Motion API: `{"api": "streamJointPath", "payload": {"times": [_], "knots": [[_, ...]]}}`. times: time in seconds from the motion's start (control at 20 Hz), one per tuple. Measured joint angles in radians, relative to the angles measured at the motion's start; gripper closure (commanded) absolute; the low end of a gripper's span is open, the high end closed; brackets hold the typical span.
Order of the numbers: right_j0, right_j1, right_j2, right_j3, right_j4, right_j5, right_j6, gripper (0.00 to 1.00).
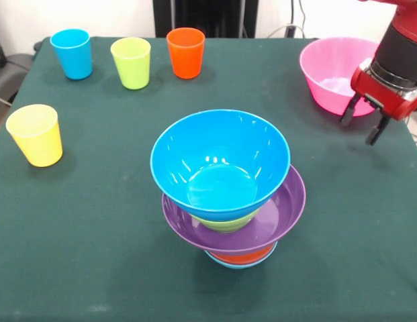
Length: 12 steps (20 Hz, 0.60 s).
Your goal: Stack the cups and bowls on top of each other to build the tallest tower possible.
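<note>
The tower (229, 194) stands near the table's middle front: a deep blue bowl (220, 161) on top, a green bowl (225, 223) under it, then the wide purple bowl (279, 218), with orange (243, 255) and light-blue bowls lowest. The large pink bowl (332, 70) sits alone at the far right. The blue cup (71, 54), lime green cup (131, 62) and orange cup (185, 52) stand in a row at the far left. The yellow cup (35, 135) stands at the left. My gripper (361, 124) hangs open and empty just in front of the pink bowl's right side.
The table has a dark green cloth (94, 235). Its right edge (413, 154) runs close beside my gripper. A black pedestal (205, 17) stands behind the table's far edge.
</note>
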Motion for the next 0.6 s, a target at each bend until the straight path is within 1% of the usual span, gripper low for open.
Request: {"api": "streamJointPath", "payload": {"times": [0.15, 0.3, 0.5, 0.6], "knots": [[0.006, -0.004, -0.009, 0.0, 0.004, 0.007, 0.0, 0.0], [0.013, -0.019, -0.014, 0.0, 0.004, 0.038, 0.0, 0.0], [0.021, -0.065, -0.016, 0.0, 0.004, 0.112, 0.0, 0.0], [0.023, -0.1, -0.016, 0.0, 0.004, 0.158, 0.0, 0.0]]}}
